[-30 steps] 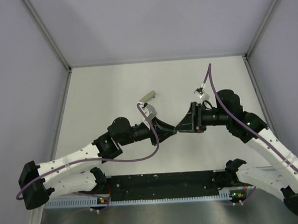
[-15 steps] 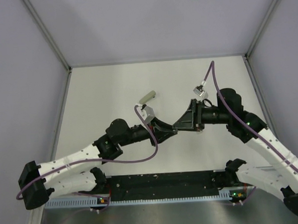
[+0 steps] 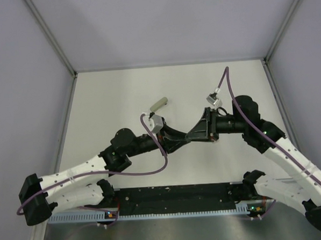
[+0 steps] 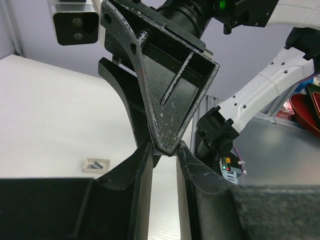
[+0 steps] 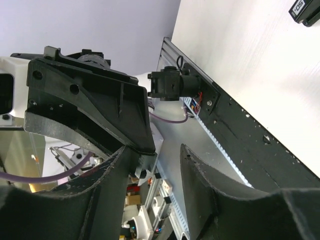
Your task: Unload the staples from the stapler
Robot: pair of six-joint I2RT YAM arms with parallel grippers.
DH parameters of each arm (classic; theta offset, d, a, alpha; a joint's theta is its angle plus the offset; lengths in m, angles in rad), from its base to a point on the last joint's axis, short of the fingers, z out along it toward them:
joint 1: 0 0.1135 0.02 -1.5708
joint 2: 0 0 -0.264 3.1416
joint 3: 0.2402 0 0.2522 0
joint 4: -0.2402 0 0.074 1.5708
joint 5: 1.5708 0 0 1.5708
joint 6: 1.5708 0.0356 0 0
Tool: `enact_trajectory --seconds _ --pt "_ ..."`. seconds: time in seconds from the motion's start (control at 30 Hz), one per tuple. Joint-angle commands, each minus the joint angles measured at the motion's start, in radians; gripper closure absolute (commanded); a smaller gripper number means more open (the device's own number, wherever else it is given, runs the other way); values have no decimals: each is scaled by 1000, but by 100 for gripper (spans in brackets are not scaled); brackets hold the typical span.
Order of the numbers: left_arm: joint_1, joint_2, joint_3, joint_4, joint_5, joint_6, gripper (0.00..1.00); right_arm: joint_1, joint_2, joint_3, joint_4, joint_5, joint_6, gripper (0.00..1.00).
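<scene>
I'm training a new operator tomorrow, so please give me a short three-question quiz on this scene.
1. Where are the left end effector and right end effector? A: tips close together over mid-table. B: at opposite table edges. C: both resting on the arms' bases.
2. True or false: the pale green rounded stick lies on the white table, touched by neither end effector.
3. Fill in: the thin cable looping along the left arm is ___ in colour.
Key: 1 A; 2 true; 3 purple.
</scene>
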Motion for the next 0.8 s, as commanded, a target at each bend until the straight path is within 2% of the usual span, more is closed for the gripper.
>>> enact_trajectory --seconds 0.0,0.2,0.4,0.7,0.77 --pt "-4 19 4 75 14 20 100 10 -1 -9 66 -35 34 56" --pt "-3 37 -1 93 -3 32 100 10 -4 -18 87 -47 57 61" --pt "-4 42 -1 93 0 33 99 10 -3 -28 98 -47 64 69" --pt "-4 25 1 61 -8 36 86 8 0 -31 100 -38 66 80" --pt "-3 22 1 52 -13 39 77 8 -1 -32 100 -37 68 81"
